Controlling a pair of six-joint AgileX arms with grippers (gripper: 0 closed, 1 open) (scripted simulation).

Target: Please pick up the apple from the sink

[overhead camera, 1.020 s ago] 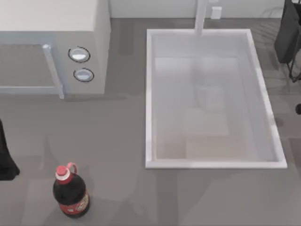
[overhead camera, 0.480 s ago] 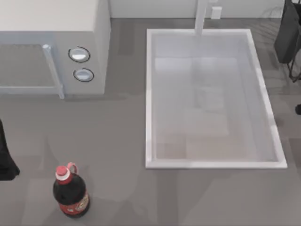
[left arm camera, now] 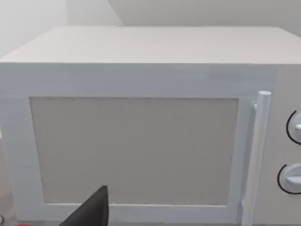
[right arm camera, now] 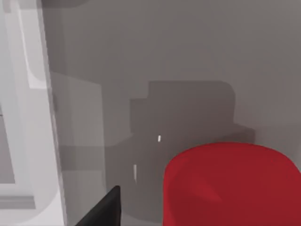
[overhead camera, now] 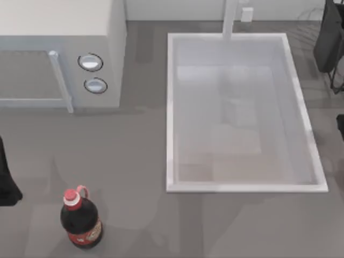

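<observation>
The apple [right arm camera: 230, 186] is a smooth bright-red ball close up in the right wrist view, hanging above the grey table beside the sink's white rim [right arm camera: 28, 94]. My right gripper [right arm camera: 197, 214] is shut on the apple; one black finger [right arm camera: 103, 209] shows beside it and the other is hidden behind the fruit. In the top view the right arm [overhead camera: 340, 122] shows as a dark part at the right edge, outside the sink [overhead camera: 171, 113], whose pale glossy floor holds no fruit. My left arm [overhead camera: 6, 180] is parked at the left edge, facing the microwave [left arm camera: 141, 141].
A white microwave [overhead camera: 64, 48] with two round knobs stands at the back left. A dark cola bottle [overhead camera: 80, 223] with a red cap stands at the front left. The white faucet post [overhead camera: 230, 19] rises behind the sink. Open grey table lies between bottle and sink.
The dark part of my right arm at the right edge has crept slightly further into the top view. The faint reflections on the sink floor shifted. The left arm stayed still.
</observation>
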